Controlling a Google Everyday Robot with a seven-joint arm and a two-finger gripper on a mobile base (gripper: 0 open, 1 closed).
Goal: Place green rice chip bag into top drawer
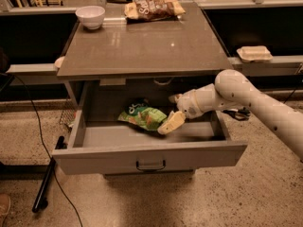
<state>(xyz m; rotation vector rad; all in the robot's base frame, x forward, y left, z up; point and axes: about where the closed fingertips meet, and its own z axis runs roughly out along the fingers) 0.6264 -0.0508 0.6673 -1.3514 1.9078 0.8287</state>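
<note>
The top drawer (150,156) is pulled open below the table (142,51). The green rice chip bag (142,117) is seen inside it, toward the far side, its long axis running left to right. The end effector (171,123) is positioned at the bag's right end, its jaws open. The bag is crinkled, bright green, with pale lettering. Release is judged to be done.
</note>
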